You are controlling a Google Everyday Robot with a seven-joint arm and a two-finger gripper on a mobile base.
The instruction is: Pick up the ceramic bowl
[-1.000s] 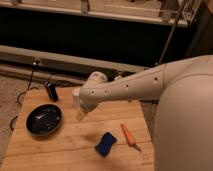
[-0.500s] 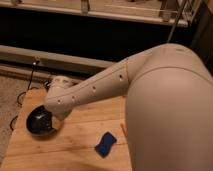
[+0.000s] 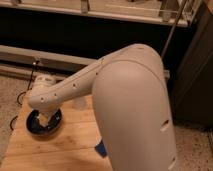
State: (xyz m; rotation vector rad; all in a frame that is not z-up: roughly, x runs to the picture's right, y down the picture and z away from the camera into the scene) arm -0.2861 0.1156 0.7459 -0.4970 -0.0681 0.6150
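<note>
The ceramic bowl [image 3: 35, 126] is round, shallow and glossy black. It sits on the left part of the wooden table [image 3: 55, 150]. My white arm reaches down to the left across the view and hides much of the table. The gripper [image 3: 46, 118] is at the arm's end, directly over the bowl. The arm's wrist covers the bowl's far side.
A pale cup-like shape [image 3: 80, 103] stands on the table just right of the bowl, behind the arm. A blue object [image 3: 101, 148] peeks out under the arm near the table's front. A black cable [image 3: 20, 97] lies on the floor at the left. A dark shelf unit runs behind the table.
The arm has swung further left, so the gripper has gone from beside the bowl to over it. The arm now fills more of the view.
</note>
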